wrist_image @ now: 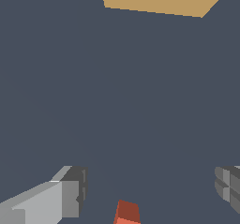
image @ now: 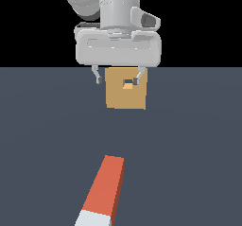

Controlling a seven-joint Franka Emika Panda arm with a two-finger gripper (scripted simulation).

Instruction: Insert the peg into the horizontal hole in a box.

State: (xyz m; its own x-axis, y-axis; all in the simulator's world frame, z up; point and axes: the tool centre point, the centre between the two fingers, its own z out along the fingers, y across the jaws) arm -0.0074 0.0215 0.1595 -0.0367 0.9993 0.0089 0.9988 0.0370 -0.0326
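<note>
Gripper [image: 118,80] hangs spread and empty before the box [image: 126,95] at frame centre; the peg [image: 103,192] lies bottom centre, bare floor between.

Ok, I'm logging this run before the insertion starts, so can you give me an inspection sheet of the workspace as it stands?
Surface: flat dark blue-grey floor, plain, no marks seen.
Peg: orange-red bar with a pale grey-white end lying on the floor, not held, pale end nearest the exterior camera.
Box: tan block standing on the floor beyond the peg, apart from it.
Hole: small square opening in the centre of the box face, nothing in it.
Clutter: nothing seen.
Tool: grey-white tool up in front of the box, fingers spread wide, holding nothing; in the wrist view the peg tip shows between the fingers, below them.
Cables: nothing seen.
Surroundings: black background above the floor.
</note>
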